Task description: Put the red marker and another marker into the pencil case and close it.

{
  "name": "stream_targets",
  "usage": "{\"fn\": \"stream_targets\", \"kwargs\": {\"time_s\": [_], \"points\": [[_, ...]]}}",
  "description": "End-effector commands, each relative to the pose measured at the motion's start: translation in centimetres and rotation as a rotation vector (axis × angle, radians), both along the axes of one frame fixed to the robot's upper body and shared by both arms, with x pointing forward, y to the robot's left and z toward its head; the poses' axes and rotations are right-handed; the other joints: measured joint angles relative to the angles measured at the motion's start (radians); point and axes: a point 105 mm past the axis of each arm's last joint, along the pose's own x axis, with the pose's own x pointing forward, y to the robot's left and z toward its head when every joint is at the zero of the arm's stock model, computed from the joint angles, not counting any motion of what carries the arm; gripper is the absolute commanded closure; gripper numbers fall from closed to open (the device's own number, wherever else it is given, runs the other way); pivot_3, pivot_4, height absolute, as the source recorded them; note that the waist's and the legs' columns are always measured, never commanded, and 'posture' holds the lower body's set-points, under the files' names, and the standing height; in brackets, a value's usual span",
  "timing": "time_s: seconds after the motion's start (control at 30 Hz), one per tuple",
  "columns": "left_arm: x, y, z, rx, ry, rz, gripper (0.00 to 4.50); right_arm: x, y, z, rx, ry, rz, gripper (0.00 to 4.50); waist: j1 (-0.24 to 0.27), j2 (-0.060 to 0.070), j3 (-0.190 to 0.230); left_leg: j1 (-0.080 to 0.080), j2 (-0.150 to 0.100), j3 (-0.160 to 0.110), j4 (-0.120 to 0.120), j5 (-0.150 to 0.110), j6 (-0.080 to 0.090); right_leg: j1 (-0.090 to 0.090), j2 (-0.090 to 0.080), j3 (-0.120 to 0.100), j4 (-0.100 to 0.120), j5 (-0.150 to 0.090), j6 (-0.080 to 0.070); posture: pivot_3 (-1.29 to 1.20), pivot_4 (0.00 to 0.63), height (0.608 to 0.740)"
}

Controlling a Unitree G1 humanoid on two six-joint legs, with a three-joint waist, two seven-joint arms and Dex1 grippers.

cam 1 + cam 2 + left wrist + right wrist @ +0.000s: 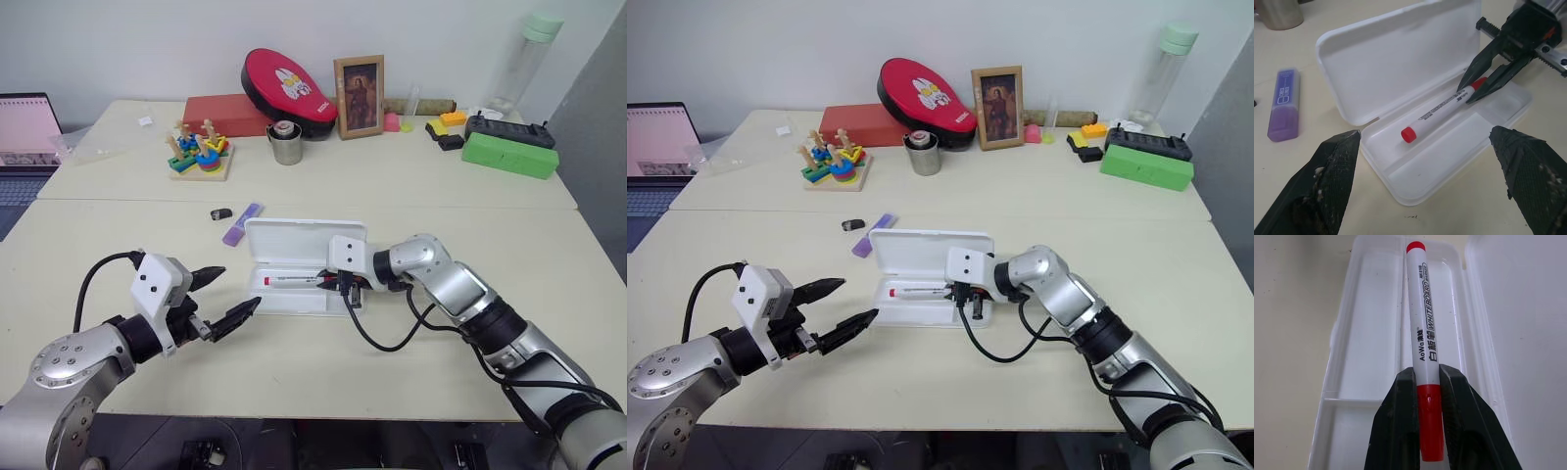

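A: Red marker (1442,113), slim white plastic barrel with red cap: where was it?

B: Pinched at its red end by the right gripper (336,283), over the open flat white plastic pencil case (294,299).

A: Advice?

B: Lower it level, then release. The left gripper (223,296) stood wide, empty; the chunky lilac highlighter (242,223) lay just beside the lid.

The red marker (1422,328) carries black print along its white barrel, running away from the right claw (1425,382) that pinches its red end: "AoWa" followed by Chinese characters, then "WHITEBOARD MARKER" in outlined capitals, and small print reading roughly "AW 6168" nearest the far red tip. The purple highlighter (1284,104), lying well off to one side of the left claw (1430,161), bears a pale label whose print is too small to read.
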Motion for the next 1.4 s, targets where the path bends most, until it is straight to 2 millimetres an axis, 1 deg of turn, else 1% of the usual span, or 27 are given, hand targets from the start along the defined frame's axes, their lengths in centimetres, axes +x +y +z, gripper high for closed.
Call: {"fn": "stream_targets", "kwargs": {"time_s": [0.03,0.1,0.27,0.3,0.37,0.43,0.47,0.57,0.6,0.63,0.67,0.7,0.73,0.8,0.9,1.03,1.1,1.27,1.4], "points": [[-0.2,-0.4,1.8,0.007,-0.077,-0.018,0.0,0.0,0.6,1.6,0.02,-0.05,0.047,4.23,0.0,0.0,0.0,0.0,0.0,0.0,0.0,0.0,0.0,0.0,0.0,0.0,0.0,0.0,0.0,0.0,0.15,0.74],[-0.2,-0.5,1.9,0.004,-0.079,-0.021,0.0,0.0,0.7,1.6,0.022,-0.049,0.053,3.53,0.0,0.0,0.0,0.0,0.0,0.0,0.0,0.0,0.0,0.0,0.0,0.0,0.0,0.0,0.0,0.0,0.15,0.74],[-0.1,-0.8,2.1,-0.011,-0.089,-0.015,0.0,-0.5,0.5,2.4,0.047,-0.038,0.07,2.25,0.0,0.0,0.0,0.0,0.0,0.0,0.0,0.0,0.0,0.0,0.0,0.0,0.0,0.0,0.0,0.0,0.15,0.74],[0.1,-0.6,2.3,-0.019,-0.096,-0.001,0.0,-0.6,0.5,2.6,0.056,-0.035,0.072,2.09,0.0,0.0,0.0,0.0,0.0,0.0,0.0,0.0,0.0,0.0,0.0,0.0,0.0,0.0,0.0,0.0,0.15,0.74],[0.7,0.3,2.8,-0.033,-0.12,0.056,0.0,-0.7,0.3,3.3,0.08,-0.034,0.072,1.55,0.0,0.0,0.0,0.0,0.0,0.0,0.0,0.0,0.0,0.0,0.0,0.0,0.0,0.0,0.0,0.0,0.15,0.74],[1.4,1.4,3.5,-0.073,-0.135,0.123,0.0,-0.9,-0.1,4.2,0.111,-0.033,0.07,1.05,0.001,0.0,0.0,0.0,0.0,0.0,0.0,0.0,0.0,0.0,0.0,0.0,0.0,0.0,0.0,0.0,0.15,0.74],[1.7,1.9,3.9,-0.088,-0.143,0.154,0.0,-1.2,-0.2,5.1,0.147,-0.022,0.075,0.81,0.001,0.0,0.0,0.0,0.0,0.0,0.0,0.0,0.0,0.0,0.0,0.0,0.0,0.0,0.0,0.0,0.15,0.74],[2.7,3.6,4.9,-0.124,-0.166,0.242,0.0,-2.6,-0.1,8.8,0.316,0.029,0.116,0.01,0.001,0.0,0.0,0.0,0.0,0.0,0.0,0.0,0.0,0.0,0.0,0.0,0.0,0.0,0.0,0.0,0.15,0.74],[3.2,4.5,4.9,-0.122,-0.169,0.287,0.0,-2.8,-0.1,10.8,0.404,0.035,0.122,0.0,0.001,0.0,0.0,0.0,0.0,0.0,0.0,0.0,0.0,0.0,0.0,0.0,0.0,0.0,0.0,0.0,0.15,0.74],[3.8,5.4,4.4,-0.116,-0.155,0.332,0.0,-2.6,-0.2,13.0,0.494,0.03,0.104,0.0,0.001,0.0,0.0,0.0,0.0,0.0,0.0,0.0,0.0,0.0,0.0,0.0,0.0,0.0,0.0,0.0,0.15,0.74],[4.2,6.1,4.1,-0.11,-0.143,0.362,0.0,-2.4,-0.3,14.4,0.555,0.03,0.09,0.0,-0.002,0.0,0.0,0.0,0.0,0.0,0.0,0.0,0.0,0.0,0.0,0.0,0.0,0.0,0.0,0.0,0.15,0.74],[4.8,6.9,3.3,-0.076,-0.124,0.399,0.0,-1.9,-0.4,15.7,0.605,0.024,0.055,0.0,-0.005,0.001,0.0,0.0,0.0,0.0,0.0,0.0,0.0,0.0,0.0,0.0,0.001,0.0,0.0,0.0,0.15,0.74],[5.2,7.3,2.7,-0.06,-0.102,0.407,0.0,-1.3,-0.5,16.4,0.634,0.016,0.018,0.0,-0.007,0.001,0.0,0.0,0.0,0.0,0.0,0.0,0.0,0.0,0.0,0.0,0.001,0.0,0.0,0.0,0.15,0.74],[6.5,8.2,1.7,-0.03,-0.068,0.434,0.0,0.3,-0.6,17.6,0.679,-0.012,-0.074,0.0,-0.005,0.0,0.0,0.001,0.0,0.0,0.0,0.0,0.0,0.0,0.0,0.0,0.002,0.0,0.0,0.0,0.15,0.74],[7.9,8.5,1.0,-0.015,-0.036,0.427,0.0,1.1,-0.7,18.0,0.691,-0.034,-0.126,0.0,0.0,-0.001,0.0,0.0,0.0,0.0,0.0,0.0,0.0,0.0,0.0,0.0,0.001,0.0,0.0,0.0,0.15,0.74],[9.4,8.6,0.1,-0.004,0.016,0.411,0.0,1.5,-0.7,18.3,0.705,-0.052,-0.16,0.0,0.005,-0.001,0.0,-0.002,0.0,0.0,0.0,0.0,0.0,-0.002,0.0,-0.001,0.0,0.0,0.0,0.0,0.15,0.74],[10.1,7.8,-0.6,-0.011,0.046,0.372,0.0,1.6,-0.9,18.6,0.711,-0.074,-0.178,0.0,0.003,-0.001,0.0,-0.002,0.0,0.0,-0.001,0.0,0.0,-0.003,0.0,-0.001,0.001,0.0,0.0,0.0,0.15,0.74],[11.4,6.5,-1.9,0.003,0.096,0.32,0.0,1.5,-1.2,18.7,0.707,-0.099,-0.196,0.0,-0.001,-0.001,0.0,-0.002,0.0,0.0,-0.001,0.0,0.0,-0.003,0.0,-0.001,0.001,0.0,0.0,0.0,0.15,0.74],[12.8,6.4,-3.2,0.021,0.125,0.347,0.0,1.5,-1.2,18.8,0.699,-0.118,-0.202,0.0,-0.002,-0.001,0.0,-0.002,0.0,0.0,-0.001,0.0,0.0,-0.004,0.0,-0.001,0.002,0.0,0.0,0.0,0.15,0.74]]}}
